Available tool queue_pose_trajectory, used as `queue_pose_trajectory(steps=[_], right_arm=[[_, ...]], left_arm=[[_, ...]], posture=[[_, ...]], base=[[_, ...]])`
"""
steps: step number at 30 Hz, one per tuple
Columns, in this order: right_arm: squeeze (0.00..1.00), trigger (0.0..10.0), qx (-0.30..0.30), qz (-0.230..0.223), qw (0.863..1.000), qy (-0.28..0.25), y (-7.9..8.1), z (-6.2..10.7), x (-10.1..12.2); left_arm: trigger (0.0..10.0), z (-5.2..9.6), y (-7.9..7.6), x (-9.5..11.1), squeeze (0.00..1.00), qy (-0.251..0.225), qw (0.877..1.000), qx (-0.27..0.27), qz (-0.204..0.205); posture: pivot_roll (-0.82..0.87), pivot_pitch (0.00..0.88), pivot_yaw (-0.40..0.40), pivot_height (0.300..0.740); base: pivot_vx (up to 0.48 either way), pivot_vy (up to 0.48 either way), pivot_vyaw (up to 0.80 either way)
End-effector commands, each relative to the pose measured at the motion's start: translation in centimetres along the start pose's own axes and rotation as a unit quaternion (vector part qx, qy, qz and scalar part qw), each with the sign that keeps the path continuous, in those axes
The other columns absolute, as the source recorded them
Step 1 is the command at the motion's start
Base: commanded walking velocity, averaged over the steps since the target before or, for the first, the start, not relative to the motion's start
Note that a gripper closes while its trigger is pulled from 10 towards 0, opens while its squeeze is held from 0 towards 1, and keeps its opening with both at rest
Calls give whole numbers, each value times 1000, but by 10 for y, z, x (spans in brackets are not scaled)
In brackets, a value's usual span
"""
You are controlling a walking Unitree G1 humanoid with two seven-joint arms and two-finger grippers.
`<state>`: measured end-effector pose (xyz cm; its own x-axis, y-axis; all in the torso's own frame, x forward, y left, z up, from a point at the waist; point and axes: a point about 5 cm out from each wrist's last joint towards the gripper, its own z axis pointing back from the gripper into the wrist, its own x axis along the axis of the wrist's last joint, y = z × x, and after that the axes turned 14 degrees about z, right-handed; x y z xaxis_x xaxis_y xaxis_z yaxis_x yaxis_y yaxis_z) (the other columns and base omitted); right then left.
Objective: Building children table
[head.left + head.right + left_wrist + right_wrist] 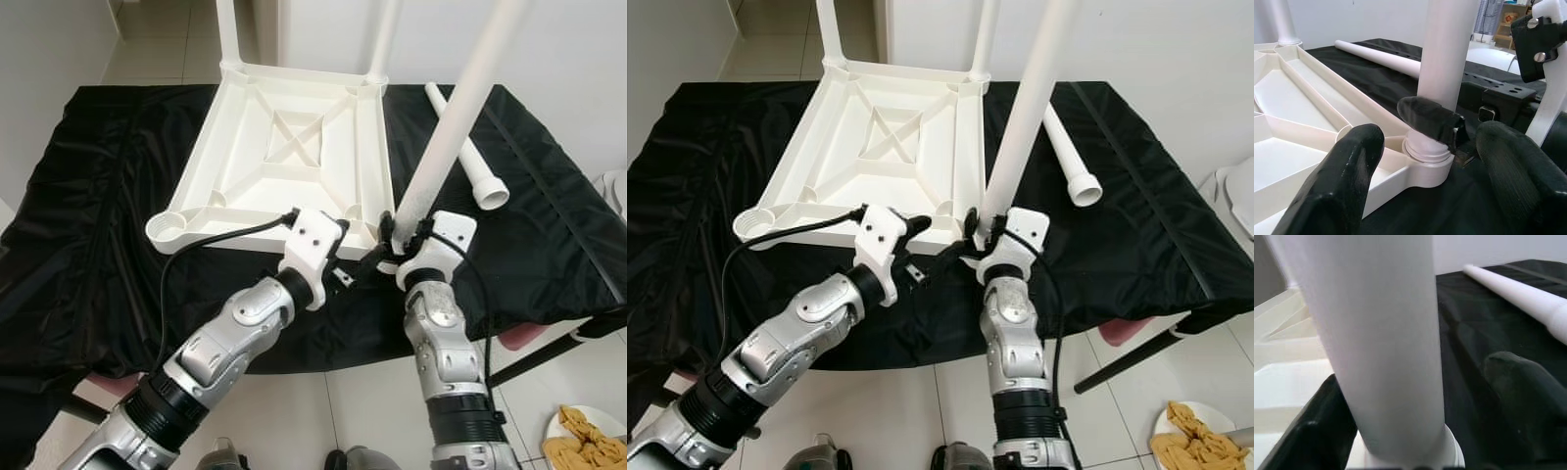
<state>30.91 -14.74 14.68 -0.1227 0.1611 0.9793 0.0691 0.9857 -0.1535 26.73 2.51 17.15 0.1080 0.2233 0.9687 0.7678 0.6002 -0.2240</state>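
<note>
Setting: tiled floor, pale walls, a low surface [549,245] draped in black cloth.

Item 1, table top [284,157]: white plastic, lying upside down on the cloth, ribbed underside up, a round socket at each corner. Two legs stood upright in the far corner sockets. The near left socket [168,227] was vacant.

Item 2, third leg: white tube, leaning slightly away from the table top, its lower end seated in the near right corner socket [1427,164]. The left wrist view showed its ringed end partly down in the collar; how fully it was seated could not be told.

Item 3, spare leg [470,157]: lying flat on the cloth to the right of the table top, well apart from both grippers.

Item 4, right gripper [400,233]: open around the lower part of the third leg, just above the socket, one finger [1430,120] across the tube's front.

Item 5, left gripper [355,266]: released, fingers spread, near the same corner of the table top, grasping nothing.

Item 6, crumpled yellow cloth [588,439]: on the floor at the right, clear of the work.

Handling note, as judgement: the step in hand appeared to be seating the third leg. It would go best with the tube brought square to the socket before pressing down, the left gripper bracing the corner so the top does not slide on the cloth; a tilted push risks jamming the collar.
</note>
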Motion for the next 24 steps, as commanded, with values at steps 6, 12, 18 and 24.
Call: queue_pose_trajectory(steps=[6, 12, 18, 24], right_arm=[[0, 10000, 104, -10, 994, -17, -2, -3, -3], [0, 10000, 194, 14, 981, -24, -17, -9, -9], [0, 10000, 259, 37, 965, -28, -34, -22, -19], [0, 10000, 294, 48, 954, -28, -38, -30, -18]], left_arm=[[10000, 0, -9, -2, 0, 33, 992, -123, -8], [10000, 0, -9, -2, 0, 32, 992, -124, -9], [10000, 0, -9, -2, 0, 33, 991, -126, -10], [10000, 0, -8, -1, 0, 33, 992, -124, -12]], posture=[[-24, 51, -31, 740], [-28, 48, -27, 740], [-20, 45, -23, 740], [-11, 39, -23, 740]], base=[[0, 0, 0], [0, 0, 0], [0, 0, 0], [0, 0, 0]])
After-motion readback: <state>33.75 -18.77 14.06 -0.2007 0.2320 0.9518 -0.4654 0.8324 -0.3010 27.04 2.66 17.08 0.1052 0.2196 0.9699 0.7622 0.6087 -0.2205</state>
